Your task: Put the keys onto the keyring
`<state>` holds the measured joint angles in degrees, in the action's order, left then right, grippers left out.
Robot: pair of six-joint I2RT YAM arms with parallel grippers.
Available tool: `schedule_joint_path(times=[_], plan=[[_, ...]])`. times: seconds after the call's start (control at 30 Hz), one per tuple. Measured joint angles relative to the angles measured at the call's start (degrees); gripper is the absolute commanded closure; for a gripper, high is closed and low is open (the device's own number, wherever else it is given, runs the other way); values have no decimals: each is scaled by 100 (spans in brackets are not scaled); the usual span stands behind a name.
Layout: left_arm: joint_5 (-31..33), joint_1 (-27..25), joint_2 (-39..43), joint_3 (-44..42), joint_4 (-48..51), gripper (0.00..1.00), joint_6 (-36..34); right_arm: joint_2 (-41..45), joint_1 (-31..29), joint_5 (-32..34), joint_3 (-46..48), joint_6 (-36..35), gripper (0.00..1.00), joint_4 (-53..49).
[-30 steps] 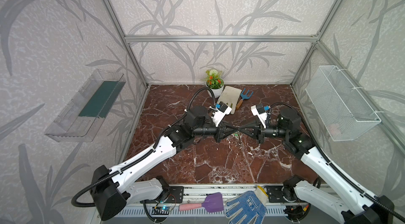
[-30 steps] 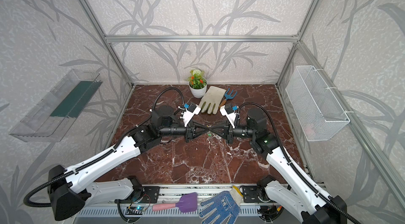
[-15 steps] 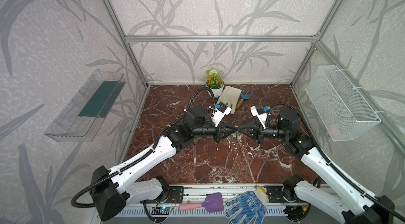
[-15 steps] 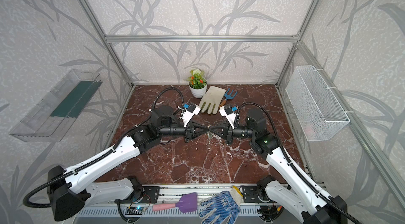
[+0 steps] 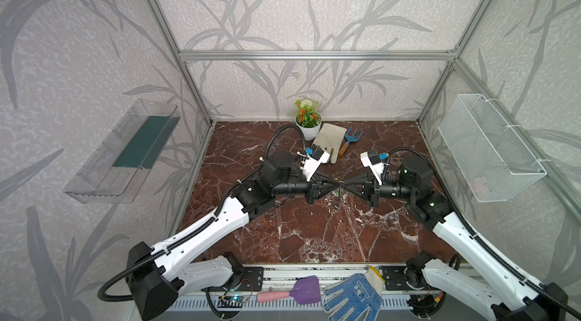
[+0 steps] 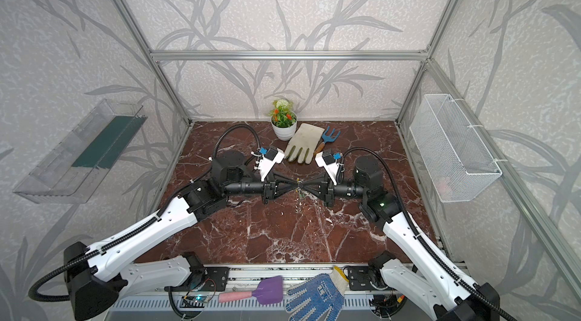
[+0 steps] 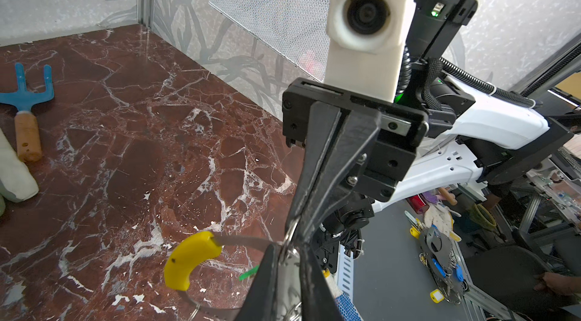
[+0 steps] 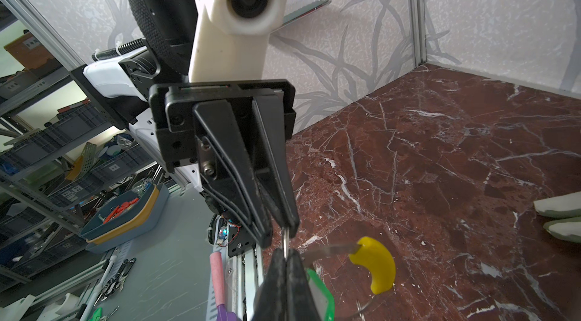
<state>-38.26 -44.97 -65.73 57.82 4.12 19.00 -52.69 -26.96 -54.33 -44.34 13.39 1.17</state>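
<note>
Left claw [image 8: 279, 230] has loosened (slightly) — right claw [image 7: 294, 224] clamped; keyring [image 7: 188, 259] between.

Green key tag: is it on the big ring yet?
Done: green key tag and keyring are off the table. In hand: both dangle where the left arm's fingers and the right arm's fingers meet. To do: threading; I can't see it hooked on.

Grey leaf-patterned walls [image 5: 283, 5] enclose a red-brown marble floor [image 5: 314, 234] under even light.

White arm shells [image 5: 201, 234], black joints [image 5: 278, 167], ribbed black cables [image 7: 481, 83], white camera housings [image 7: 361, 61], silver-screwed black claw fingers [image 8: 232, 146].
</note>
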Motion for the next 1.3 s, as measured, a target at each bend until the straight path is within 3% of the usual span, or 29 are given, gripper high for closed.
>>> schedule_joint_path(times=[0.3,0.43,0.53,0.63,0.77,1.1,1.3], plan=[[-195,4,-149,0,-94,86,59,0,7,-11,0,2,100,-9],[-199,20,-153,0,-116,100,101,4,7,-11,0,9,100,-4],[-208,26,-155,0,-140,100,118,11,11,-2,2,26,100,-2],[-190,24,-155,-37,-280,100,160,55,11,59,2,44,82,11],[-72,13,-144,-251,-763,100,282,201,2,240,85,66,75,61],[697,-4,201,-1193,-2308,100,610,1515,-136,1650,1126,111,71,197],[778,-7,201,-1193,-2835,100,769,1631,-1029,2706,1204,-282,64,85]])
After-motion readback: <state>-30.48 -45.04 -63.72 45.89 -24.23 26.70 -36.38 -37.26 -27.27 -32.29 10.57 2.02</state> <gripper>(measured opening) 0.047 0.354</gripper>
